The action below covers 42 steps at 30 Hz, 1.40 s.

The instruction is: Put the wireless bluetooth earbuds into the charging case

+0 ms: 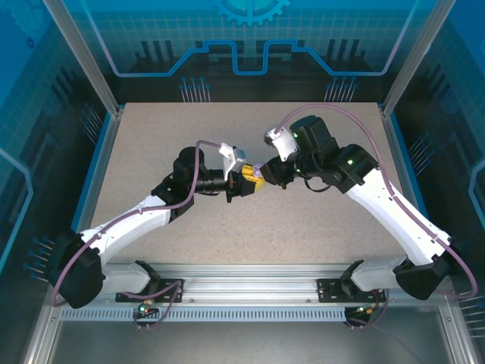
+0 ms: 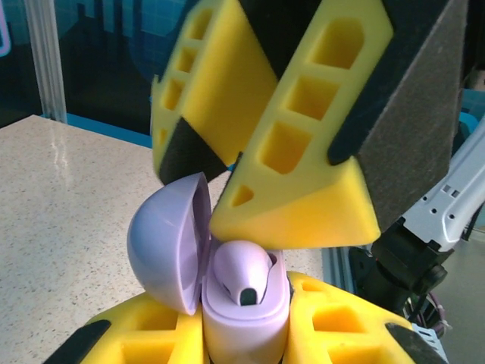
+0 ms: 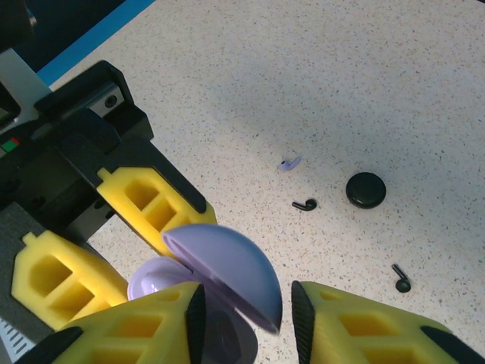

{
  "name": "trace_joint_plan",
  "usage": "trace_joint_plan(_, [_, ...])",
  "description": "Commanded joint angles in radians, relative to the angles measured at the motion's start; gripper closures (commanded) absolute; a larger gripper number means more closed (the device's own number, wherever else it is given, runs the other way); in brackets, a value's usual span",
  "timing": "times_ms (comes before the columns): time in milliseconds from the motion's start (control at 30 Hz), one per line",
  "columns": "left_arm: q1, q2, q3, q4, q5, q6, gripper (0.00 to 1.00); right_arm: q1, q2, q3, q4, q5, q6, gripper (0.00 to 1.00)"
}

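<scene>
So the whole thing happens in mid-air above the table (image 3: pixel 364 76), where the two arms meet nose to nose. The left gripper (image 2: pixel 242 334) is pinched tight on the lower half of the lilac charging case (image 2: pixel 246 318) and holds it mouth-up. The lid (image 2: pixel 163 243) is flipped open and stands on its hinge, off to the left in the left wrist view.

One lilac earbud (image 2: pixel 239 269) sits in its socket, with its dark-slotted end facing the left wrist camera. The relation that matters: the bud is straight under the right gripper (image 3: pixel 248 318). One yellow finger (image 2: pixel 303 205) is right on top of the bud, touching or as good as, I can't tell which. The right jaws look partly spread with nothing pinched between them. In the right wrist view the edge of the open lid pokes into that gap.

My read is that the right arm is the one doing the seating and the left is just a vise. Any push has to go straight down the socket, well away from the lid. That finger hides the other socket, so I can't say if a second bud is in.

Down on the table, well apart from all this, are a black disc (image 3: pixel 366 189), two little black hooks (image 3: pixel 305 205) and a tiny lilac bit (image 3: pixel 289 163). They're too small to identify.
</scene>
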Motion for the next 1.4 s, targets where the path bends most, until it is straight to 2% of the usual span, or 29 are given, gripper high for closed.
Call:
trace_joint_plan(0, [-0.009,0.004,0.031,0.063,0.084,-0.001,0.91,0.024,0.018,0.028,-0.022,-0.011,-0.021,0.6])
trace_joint_plan(100, [-0.008,0.009,0.035,0.055,0.066,-0.005,0.92,0.023,0.013,0.034,-0.027,0.011,-0.019,0.6])
trace_joint_plan(200, [-0.006,0.009,0.032,0.039,0.018,-0.007,0.92,0.024,-0.009,0.026,-0.009,0.039,-0.013,0.52])
trace_joint_plan(367, [0.011,0.009,0.026,0.007,-0.024,-0.02,0.92,0.012,-0.068,-0.017,0.049,0.107,0.017,0.5])
trace_joint_plan(500, [0.048,-0.016,-0.006,0.005,-0.041,-0.049,0.92,-0.036,-0.099,-0.062,0.075,0.153,0.064,0.49])
trace_joint_plan(700, [0.132,-0.105,-0.071,-0.024,-0.041,-0.075,0.92,-0.118,-0.058,-0.121,0.065,0.125,0.114,0.47])
trace_joint_plan(867, [0.207,-0.191,-0.105,-0.093,-0.033,-0.092,0.91,-0.154,0.059,-0.175,0.111,0.029,0.139,0.47])
trace_joint_plan(1067, [0.287,-0.282,-0.154,-0.126,-0.031,-0.146,0.91,-0.141,0.26,-0.173,0.2,-0.089,0.14,0.48])
trace_joint_plan(1267, [0.321,-0.331,-0.185,-0.14,-0.033,-0.176,0.91,-0.087,0.499,-0.037,0.208,-0.131,0.103,0.5])
trace_joint_plan(1367, [0.324,-0.347,-0.192,-0.141,-0.035,-0.179,0.91,-0.063,0.64,0.079,0.193,-0.142,0.099,0.55])
